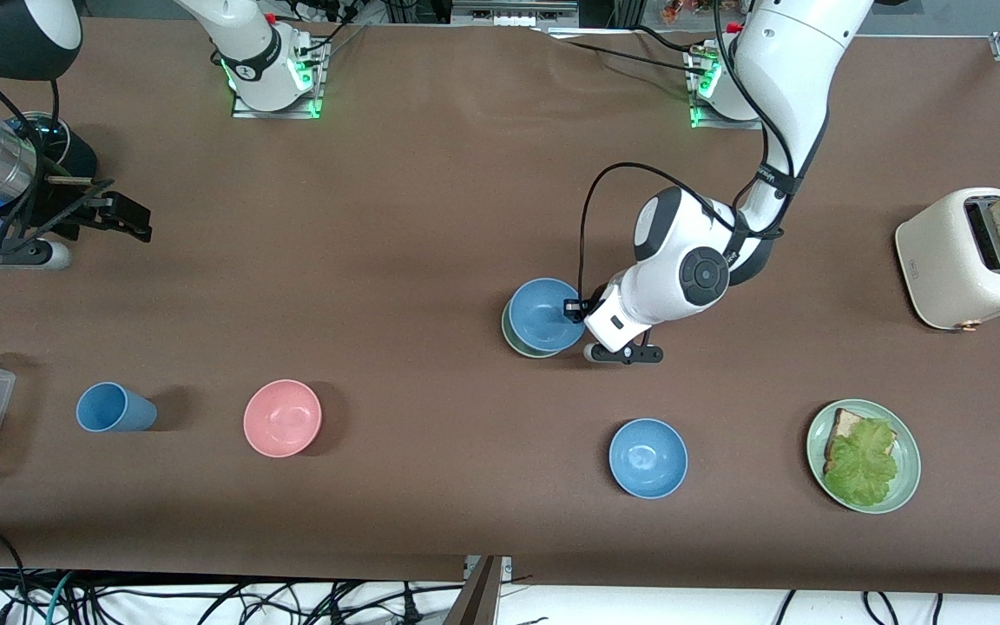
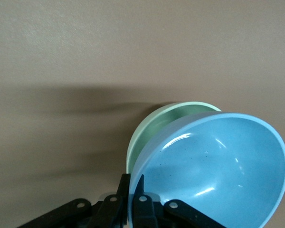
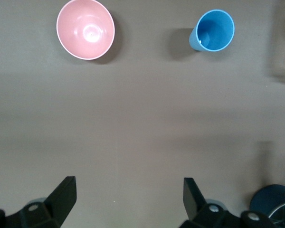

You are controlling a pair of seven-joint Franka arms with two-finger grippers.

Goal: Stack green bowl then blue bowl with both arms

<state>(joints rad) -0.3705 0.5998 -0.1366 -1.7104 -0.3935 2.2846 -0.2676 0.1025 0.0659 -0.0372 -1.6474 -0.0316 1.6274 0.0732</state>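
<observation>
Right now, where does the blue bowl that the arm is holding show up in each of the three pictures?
Front view: the blue bowl sits mid-table, over the green bowl, its rim pinched by the left gripper.
Left wrist view: it fills the lower corner, tilted, clamped at its rim.
Right wrist view: not in it; the pink bowl and blue cup show.
Shared landmark: the green bowl under the blue one.

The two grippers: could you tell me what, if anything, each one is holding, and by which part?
The left gripper pinches the blue bowl by its rim, over the green bowl. The right gripper is open, holding nothing.
</observation>
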